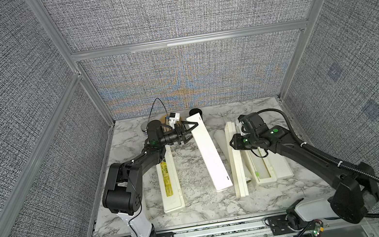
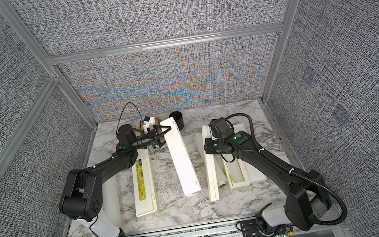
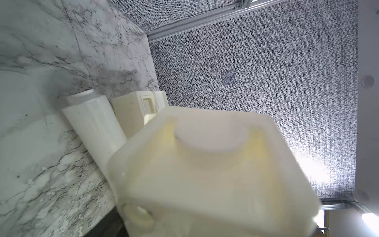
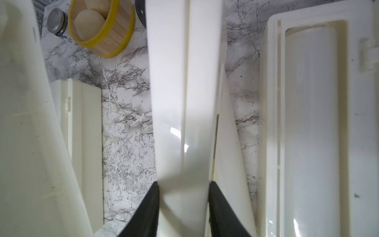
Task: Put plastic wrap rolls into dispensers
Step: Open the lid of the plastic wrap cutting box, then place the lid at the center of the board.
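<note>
Black fingers (image 4: 147,211) of the right gripper (image 4: 183,184) pinch the narrow slab of an on-edge dispenser (image 4: 170,82), closed on it. A loose roll (image 1: 221,142) lies on the table beneath that box. Beyond it, an open dispenser (image 1: 265,179) already cradles a seated roll (image 4: 307,123). Across the table the left gripper (image 1: 191,132) looks clamped over the raised far end of the middle dispenser (image 1: 211,161), and a labelled dispenser (image 1: 170,183) lies shut nearby. The step looks like turning boxes lid-up. Lower the on-edge one slowly, away from the loose roll, and grip firmly, since smooth plastic may slip.
</note>
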Motion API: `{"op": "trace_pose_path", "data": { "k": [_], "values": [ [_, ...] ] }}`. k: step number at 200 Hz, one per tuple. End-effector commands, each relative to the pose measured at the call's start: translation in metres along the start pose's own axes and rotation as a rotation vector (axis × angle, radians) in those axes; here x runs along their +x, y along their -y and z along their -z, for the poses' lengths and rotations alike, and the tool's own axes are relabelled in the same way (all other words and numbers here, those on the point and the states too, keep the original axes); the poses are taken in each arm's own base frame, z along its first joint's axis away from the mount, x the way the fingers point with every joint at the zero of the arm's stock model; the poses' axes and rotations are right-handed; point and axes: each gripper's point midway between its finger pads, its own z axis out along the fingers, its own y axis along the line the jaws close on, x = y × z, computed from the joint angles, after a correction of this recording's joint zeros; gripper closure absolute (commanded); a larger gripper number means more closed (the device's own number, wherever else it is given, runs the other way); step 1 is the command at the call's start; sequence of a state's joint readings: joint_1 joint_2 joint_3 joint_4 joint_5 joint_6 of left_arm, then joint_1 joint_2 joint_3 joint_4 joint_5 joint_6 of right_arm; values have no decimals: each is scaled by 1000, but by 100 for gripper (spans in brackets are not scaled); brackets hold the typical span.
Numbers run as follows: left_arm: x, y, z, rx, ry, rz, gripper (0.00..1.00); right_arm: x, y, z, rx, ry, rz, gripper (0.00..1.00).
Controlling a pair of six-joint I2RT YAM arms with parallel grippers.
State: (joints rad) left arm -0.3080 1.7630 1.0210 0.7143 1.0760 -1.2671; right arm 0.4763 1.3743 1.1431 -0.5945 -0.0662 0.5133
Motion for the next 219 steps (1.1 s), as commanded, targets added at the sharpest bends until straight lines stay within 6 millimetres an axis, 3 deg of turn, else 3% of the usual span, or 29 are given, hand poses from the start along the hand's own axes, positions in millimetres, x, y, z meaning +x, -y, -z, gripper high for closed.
{"op": "trace_pose_path", "data": {
  "k": [1,74,115,168,219],
  "values": [
    [-3,4,9,3,7,-20,36,4,2,-6,11,-21,13,62],
    [-13,1,47,-88,18,-53,36,26,-10,-37,171,-76,131,62],
    [-27,1,78,-119,70,-56,36,41,-33,-64,209,-113,196,61],
    [-28,-2,102,-169,102,-56,36,72,-74,-106,99,-211,193,47],
    [-26,-7,111,-178,119,-45,35,92,-76,-129,96,-266,187,37]
  ]
}}
